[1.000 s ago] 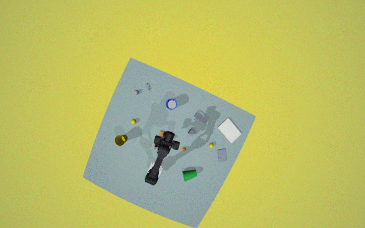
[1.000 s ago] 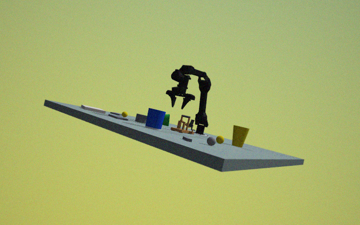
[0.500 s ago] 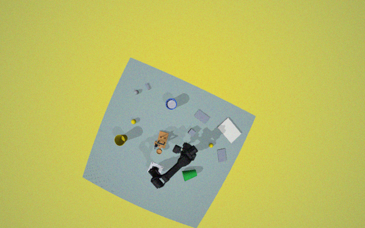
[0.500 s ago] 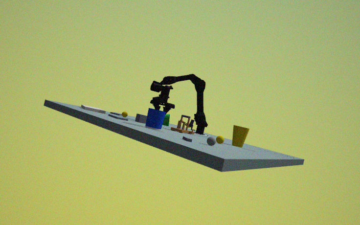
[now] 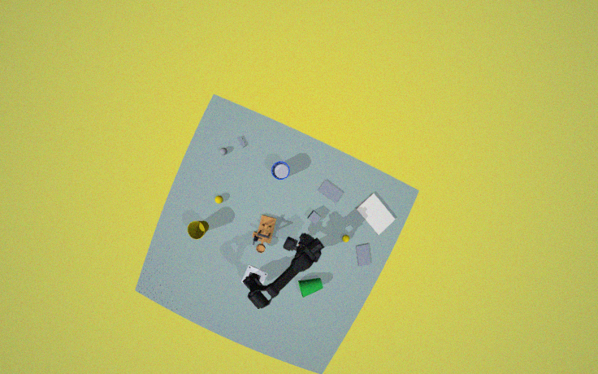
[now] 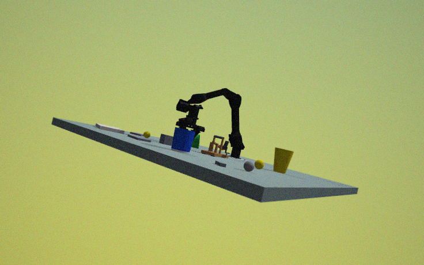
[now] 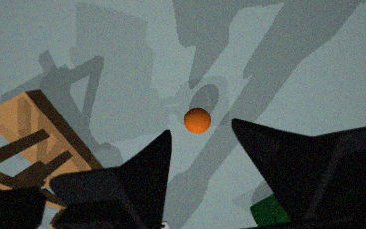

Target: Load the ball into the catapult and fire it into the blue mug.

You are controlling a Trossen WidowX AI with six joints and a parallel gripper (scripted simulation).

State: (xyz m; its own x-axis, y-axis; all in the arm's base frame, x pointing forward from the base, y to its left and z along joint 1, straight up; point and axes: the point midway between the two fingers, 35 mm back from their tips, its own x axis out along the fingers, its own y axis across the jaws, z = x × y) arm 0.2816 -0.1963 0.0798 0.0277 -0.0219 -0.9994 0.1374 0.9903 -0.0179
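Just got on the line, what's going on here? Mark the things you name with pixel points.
The arm's fingers are apart above an orange ball (image 7: 197, 120) on the table and hold nothing. The ball is not in the wooden catapult (image 5: 267, 223) (image 6: 214, 153) (image 7: 22, 116), whose cup (image 5: 261, 248) looks empty. The blue mug (image 5: 280, 163) (image 6: 182, 140) stands upright beyond the catapult in the top view.

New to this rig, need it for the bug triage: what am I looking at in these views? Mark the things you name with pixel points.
It's one black six-joint arm ending in a two-fingered gripper (image 5: 299, 243) (image 7: 200, 128). The top view looks down from overhead, the exterior view looks across the table (image 5: 207, 282) (image 6: 306, 189) from the side, and the wrist view looks past the fingers.

On the table are a small wooden catapult (image 5: 266, 222) (image 6: 214, 153) (image 7: 15, 116), a blue mug (image 5: 280, 177) (image 6: 182, 140), a yellow cup (image 5: 193, 230) (image 6: 282, 160), a green cup (image 5: 310, 287) (image 6: 196, 142) (image 7: 269, 211) on its side, yellow and grey balls, an orange ball (image 7: 197, 120), and some flat grey and white blocks.

Nothing is held: the gripper is open, the orange ball showing beyond its fingertips.
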